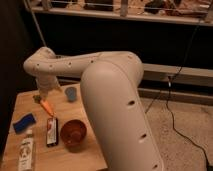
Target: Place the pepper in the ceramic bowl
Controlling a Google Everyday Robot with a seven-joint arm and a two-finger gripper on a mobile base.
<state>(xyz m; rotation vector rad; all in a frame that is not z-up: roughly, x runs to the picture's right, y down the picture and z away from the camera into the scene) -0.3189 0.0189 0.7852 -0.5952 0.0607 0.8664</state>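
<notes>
The tool [44,95] hangs over the far left part of the wooden worktop [100,162], at the end of the white arm [75,65] that reaches across from the right. Whether it is released or clenched cannot be told from this view.

The main risk, as I judge it, is a poor grip. The pepper [47,106] is slim and tapered and lies flat on the wood, so a closing tool set slightly off could pinch only its thin end, or push it and roll it aside. A second risk lies in the carry: the black-and-red packet [51,131] lies between the pepper and the ceramic bowl [73,133], so a low pass could drag it along or knock the bowl's rim. The small blue cup [71,93], just to the right of the tool, could be bumped by a sideways swing.

The pepper lies on the worktop directly beneath the tool and a little toward the camera; whether they touch cannot be told. The bowl stands nearer the camera and to the right, apart from both and empty.
</notes>
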